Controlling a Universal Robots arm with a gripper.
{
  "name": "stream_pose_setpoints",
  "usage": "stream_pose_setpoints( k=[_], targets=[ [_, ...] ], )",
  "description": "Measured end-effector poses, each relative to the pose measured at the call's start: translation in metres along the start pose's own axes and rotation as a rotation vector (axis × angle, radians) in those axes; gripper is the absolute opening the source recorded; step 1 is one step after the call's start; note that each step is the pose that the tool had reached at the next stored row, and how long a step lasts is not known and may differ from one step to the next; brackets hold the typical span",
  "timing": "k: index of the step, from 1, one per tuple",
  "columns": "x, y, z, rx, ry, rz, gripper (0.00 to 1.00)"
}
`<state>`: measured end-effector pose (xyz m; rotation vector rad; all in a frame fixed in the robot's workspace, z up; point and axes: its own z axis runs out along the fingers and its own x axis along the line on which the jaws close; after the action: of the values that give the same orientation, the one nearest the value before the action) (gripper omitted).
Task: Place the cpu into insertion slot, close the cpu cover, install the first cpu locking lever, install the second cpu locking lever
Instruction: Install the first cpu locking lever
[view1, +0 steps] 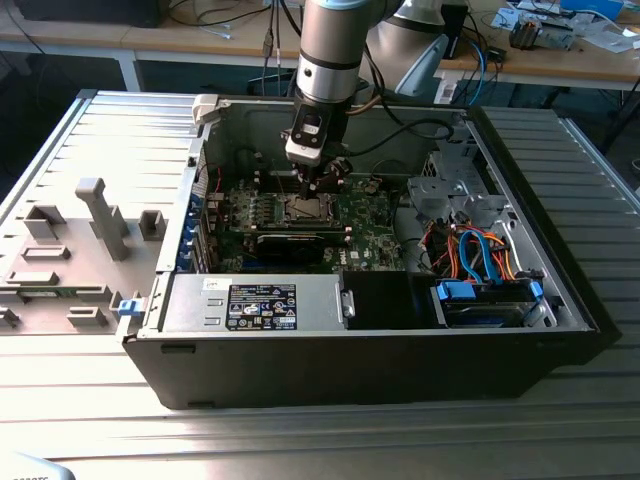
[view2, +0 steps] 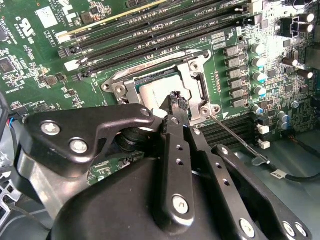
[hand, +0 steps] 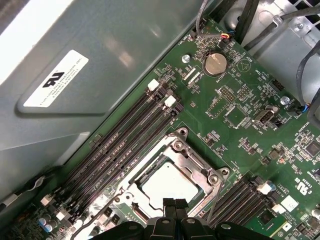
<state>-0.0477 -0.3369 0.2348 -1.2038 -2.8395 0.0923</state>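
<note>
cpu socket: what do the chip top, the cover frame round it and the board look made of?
Square silver-grey cpu: metal top, matte, soft even sheen. Silvery cpu cover frame plate: likely stamped steel, brighter, glints on its bent edges. Green circuit board: probably laminate under a glossy green coating with white print. Black pincer: matte black, metal or plastic unclear.

An electronics lab: an opened computer case (view1: 350, 370) on a ribbed metal table (view1: 300, 440), cable-strewn workbenches (view1: 150, 38) behind.

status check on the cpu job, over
Gripper shut, tips close over the cpu. Chip seated in the socket, cover down around it. One thin lever juts out sideways; nothing else in the way.
</note>
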Motion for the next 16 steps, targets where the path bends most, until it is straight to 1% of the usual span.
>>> stream_pose_setpoints(
  k=[16],
  targets=[
    [0.0,0.0,0.0,0.0007,-0.0019,-0.025,0.11]
  ],
)
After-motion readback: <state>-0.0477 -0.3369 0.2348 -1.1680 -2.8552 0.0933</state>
